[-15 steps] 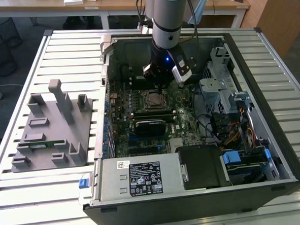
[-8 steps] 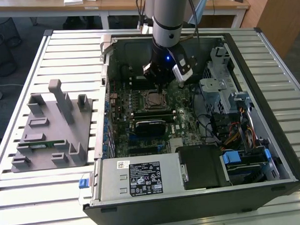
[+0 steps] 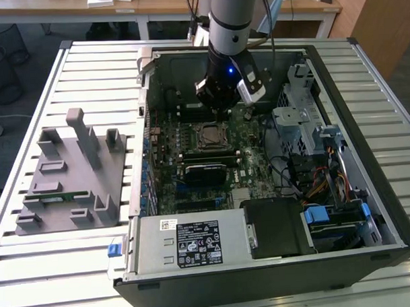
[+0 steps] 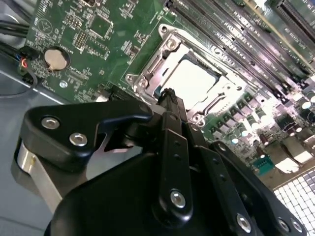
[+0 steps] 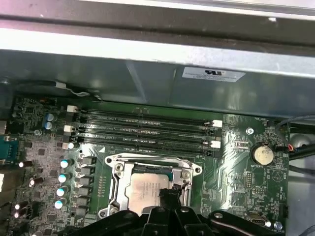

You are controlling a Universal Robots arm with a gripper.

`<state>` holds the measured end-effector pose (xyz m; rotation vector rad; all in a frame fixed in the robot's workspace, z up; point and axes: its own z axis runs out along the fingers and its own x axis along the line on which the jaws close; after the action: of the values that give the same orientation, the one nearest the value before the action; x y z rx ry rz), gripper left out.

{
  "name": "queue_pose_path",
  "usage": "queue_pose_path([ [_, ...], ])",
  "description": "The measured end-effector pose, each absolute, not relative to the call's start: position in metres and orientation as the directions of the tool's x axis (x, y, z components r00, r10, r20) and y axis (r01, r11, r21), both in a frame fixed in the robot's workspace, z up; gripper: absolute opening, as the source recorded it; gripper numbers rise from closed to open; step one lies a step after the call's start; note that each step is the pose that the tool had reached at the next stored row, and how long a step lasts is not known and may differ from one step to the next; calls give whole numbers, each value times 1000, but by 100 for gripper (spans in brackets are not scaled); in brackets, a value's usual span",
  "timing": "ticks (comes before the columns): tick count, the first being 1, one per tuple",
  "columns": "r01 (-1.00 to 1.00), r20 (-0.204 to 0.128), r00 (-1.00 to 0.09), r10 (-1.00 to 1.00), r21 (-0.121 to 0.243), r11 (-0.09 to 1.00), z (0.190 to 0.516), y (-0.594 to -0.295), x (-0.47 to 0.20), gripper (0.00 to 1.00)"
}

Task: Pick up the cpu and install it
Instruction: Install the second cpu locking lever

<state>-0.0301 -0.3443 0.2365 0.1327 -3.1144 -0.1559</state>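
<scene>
The cpu (image 4: 189, 81) is a flat square chip with a pale silvery top. It lies inside the metal socket frame (image 4: 147, 73) on the green motherboard, and it also appears as cpu (image 5: 142, 189) and cpu (image 3: 210, 134). My gripper (image 4: 170, 94) hangs just above one edge of the chip, with its black fingers drawn together and nothing between them. In the first wrist view the gripper (image 5: 170, 191) covers part of the chip's edge. In the exterior view the gripper (image 3: 222, 111) sits low inside the open computer case, just behind the socket.
Memory slots (image 5: 142, 130) run alongside the socket, below the case wall. A coin battery (image 5: 262, 154) sits on the board. A power supply with a white label (image 3: 188, 241), a black shroud (image 3: 275, 225) and a drive cage (image 3: 305, 116) crowd the case. A grey fixture block (image 3: 68, 175) stands at the exterior view's left.
</scene>
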Motion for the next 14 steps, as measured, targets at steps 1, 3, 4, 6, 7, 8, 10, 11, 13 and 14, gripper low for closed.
queue_pose_path([
  [1, -84, 16, -996, -86, 100, 991, 236, -345, -30, 11],
  [3, -84, 16, -996, -86, 100, 991, 236, -347, -30, 11],
  [4, -84, 16, -996, -86, 100, 991, 236, -349, -30, 11],
  [6, -84, 16, -996, -86, 100, 991, 237, -353, -30, 11],
  [7, -84, 16, -996, -86, 100, 991, 236, -355, -30, 11],
  [8, -84, 16, -996, -86, 100, 991, 237, -357, -30, 11],
  [10, -84, 16, -996, -86, 100, 991, 236, -363, -30, 11],
  [11, -84, 16, -996, -86, 100, 991, 236, -366, -30, 11],
  [13, -84, 16, -996, -86, 100, 991, 236, -373, -30, 11],
  [14, -84, 16, -996, -86, 100, 991, 236, -376, -30, 11],
])
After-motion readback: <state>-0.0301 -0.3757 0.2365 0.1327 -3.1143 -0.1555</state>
